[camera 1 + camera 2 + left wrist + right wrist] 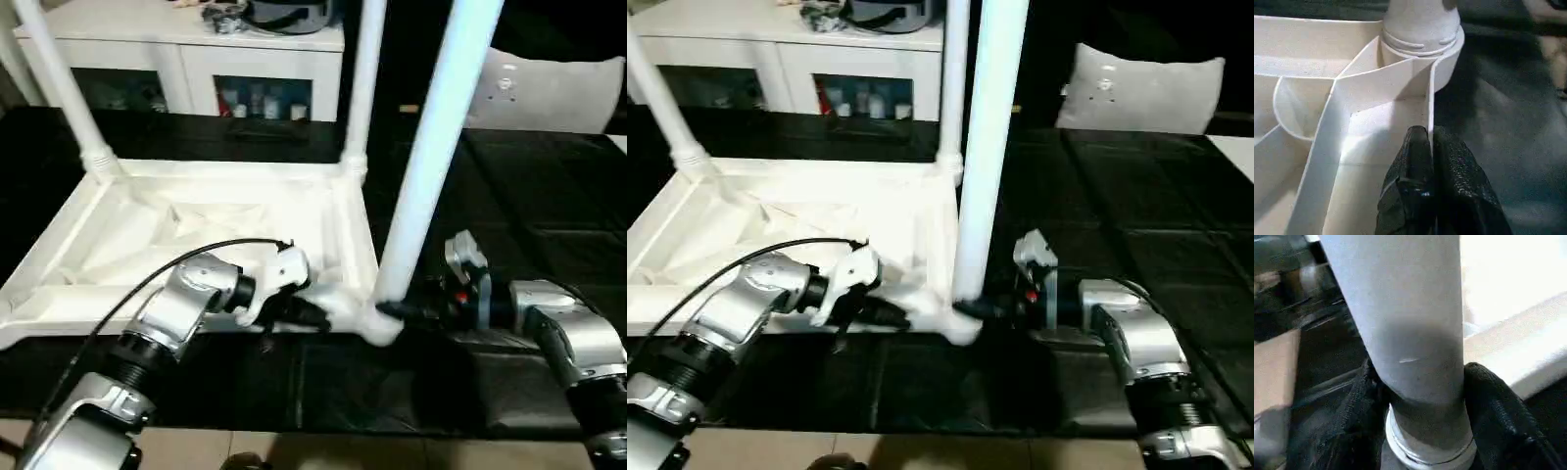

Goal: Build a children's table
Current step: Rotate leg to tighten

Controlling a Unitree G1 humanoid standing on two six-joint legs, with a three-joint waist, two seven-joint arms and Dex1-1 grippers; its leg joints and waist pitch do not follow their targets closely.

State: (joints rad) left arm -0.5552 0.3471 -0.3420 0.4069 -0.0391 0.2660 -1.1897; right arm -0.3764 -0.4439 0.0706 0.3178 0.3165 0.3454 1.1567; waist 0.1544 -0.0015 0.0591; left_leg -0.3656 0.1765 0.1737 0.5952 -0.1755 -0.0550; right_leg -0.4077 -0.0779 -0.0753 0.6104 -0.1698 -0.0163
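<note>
The children's table top [59, 235] lies upside down on the black mat, ribbed underside up. Three white legs stand in its corner sockets: the far left leg [64, 88], the far right leg [364, 78] and the near right leg [431, 166]. My left gripper [1429, 142] is shut on the thin rim wall of the top, close to the near right corner socket [1422, 34]. From the right, my right gripper [397, 311] reaches the base of the near right leg [1410, 323]. Its black fingers [1498, 401] press on both sides just above the collar.
A white glass-door cabinet [196, 59] stands behind the table top with clutter on it. A grey cushion [558, 88] lies at the back right. Black mat [529, 196] spreads to the right, and tan floor [294, 450] shows along the near edge.
</note>
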